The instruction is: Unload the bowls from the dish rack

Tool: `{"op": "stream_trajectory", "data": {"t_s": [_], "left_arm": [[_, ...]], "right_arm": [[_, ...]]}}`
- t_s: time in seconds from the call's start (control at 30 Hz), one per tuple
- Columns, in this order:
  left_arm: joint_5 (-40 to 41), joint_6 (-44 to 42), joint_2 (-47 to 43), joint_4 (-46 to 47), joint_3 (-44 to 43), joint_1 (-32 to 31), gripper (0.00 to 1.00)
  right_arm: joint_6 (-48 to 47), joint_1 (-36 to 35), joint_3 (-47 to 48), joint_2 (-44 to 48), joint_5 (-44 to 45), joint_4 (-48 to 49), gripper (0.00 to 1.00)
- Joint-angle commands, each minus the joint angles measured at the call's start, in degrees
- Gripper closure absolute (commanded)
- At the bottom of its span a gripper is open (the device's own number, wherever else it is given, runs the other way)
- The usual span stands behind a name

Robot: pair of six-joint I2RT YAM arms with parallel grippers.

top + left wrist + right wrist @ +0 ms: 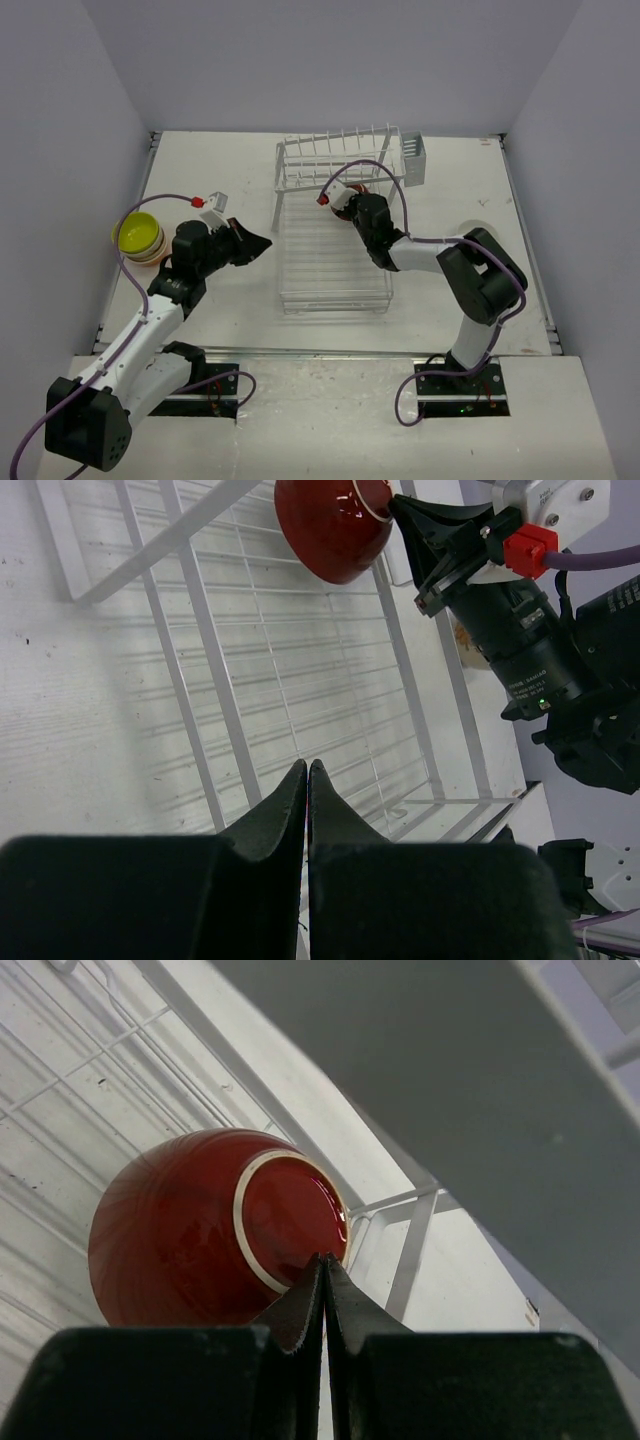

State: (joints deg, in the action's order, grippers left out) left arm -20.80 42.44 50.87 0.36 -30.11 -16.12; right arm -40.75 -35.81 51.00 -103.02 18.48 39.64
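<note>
Red bowl (180, 1240) lies in white rack (330, 285) at closed right tool (325, 1260); left tool (307, 767) closed.

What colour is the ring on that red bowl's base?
White, on the dark red bowl; clearest in the right wrist view.

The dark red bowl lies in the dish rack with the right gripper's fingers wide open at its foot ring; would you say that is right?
Not quite: the right gripper is shut, its tips pressed together at the foot ring of the dark red bowl, as the right wrist view shows. The bowl does lie in the dish rack.
</note>
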Motion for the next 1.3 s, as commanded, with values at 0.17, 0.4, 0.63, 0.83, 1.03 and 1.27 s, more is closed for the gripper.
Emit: {"op": "stream_trajectory", "data": {"t_s": [0.17, 0.4, 0.63, 0.83, 1.03, 1.27], "left_arm": [[-0.38, -0.25, 0.72, 3.68, -0.13, 0.56, 1.0], [-0.38, -0.07, 1.07, 4.12, -0.04, 0.56, 1.0], [-0.47, 0.1, 0.98, 4.47, 0.22, 0.56, 1.0], [-0.82, 0.28, 1.16, 4.91, 0.49, 0.56, 1.0], [-0.91, 0.37, 0.9, 5.0, 0.84, 0.56, 1.0], [-0.91, 0.1, 0.81, 4.83, 0.93, 0.56, 1.0]], "right_arm": [[-0.2, 1.1, 2.79, -1.92, -1.25, 2.9, 1.0], [0.23, 1.1, 3.49, -2.36, -1.69, 2.02, 1.0], [0.15, 0.83, 3.14, -1.22, -1.25, 2.37, 1.0], [-0.38, 0.04, 2.35, 0.98, -0.2, 3.51, 1.0], [-0.47, -0.57, 2.78, 1.51, 0.24, 3.17, 1.0], [-0.99, -0.84, 3.84, 0.46, 0.15, 2.73, 1.0]]}}
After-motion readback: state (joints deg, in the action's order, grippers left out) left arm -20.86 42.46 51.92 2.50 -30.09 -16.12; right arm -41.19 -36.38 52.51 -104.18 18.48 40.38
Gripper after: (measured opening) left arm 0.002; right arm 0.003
